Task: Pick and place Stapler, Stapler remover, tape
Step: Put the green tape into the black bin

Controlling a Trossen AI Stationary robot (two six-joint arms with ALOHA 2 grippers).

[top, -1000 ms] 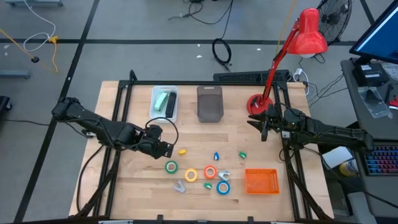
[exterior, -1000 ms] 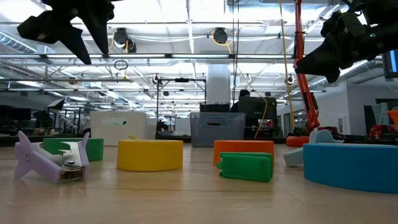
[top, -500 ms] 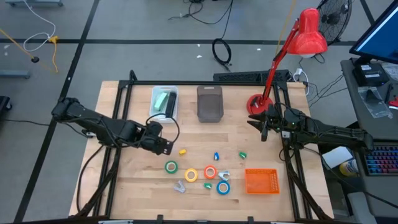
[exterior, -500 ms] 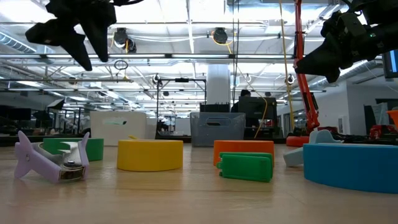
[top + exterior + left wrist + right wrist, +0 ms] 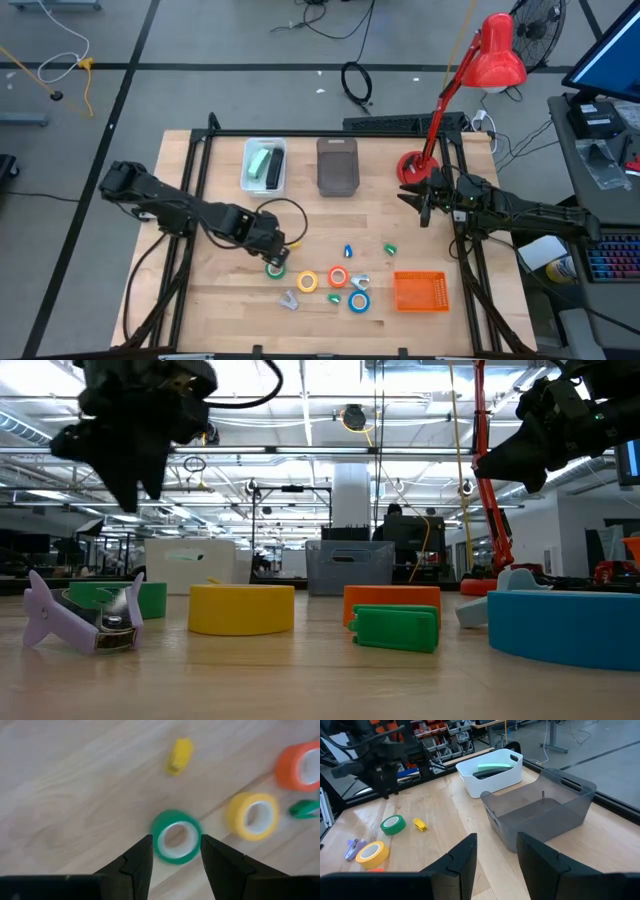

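- Four tape rolls lie flat on the wooden surface (image 5: 200,290), in a rough row near its front edge: the green roll (image 5: 275,268), the yellow roll (image 5: 308,281), the orange-red roll (image 5: 338,277) and the blue roll (image 5: 358,301). Each is a small ring with a pale inner core.
- I see the green roll in my left wrist view (image 5: 175,836) with its hole facing up to the camera, so its axis stands vertical; a ring has no long side to point anywhere.
- My left hand (image 5: 277,250) hangs just above the green roll, with the arm stretched from the left edge toward the middle. Its two fingers (image 5: 136,862) point down and stand apart, one on each side of the ring. They look released; I cannot tell if they touch it.
- My right hand (image 5: 424,208) waits high at the right side, near the base of the red lamp (image 5: 470,80). Its fingers (image 5: 462,860) are parted and grasp nothing.
- One green stapler (image 5: 264,163) lies in the white bin (image 5: 250,175) at the back, long axis running front to back. The grey bin (image 5: 337,166) stands beside it.
- A lilac staple remover (image 5: 289,299) rests near the front edge, and the orange basket (image 5: 420,291) sits to the right of the rolls.
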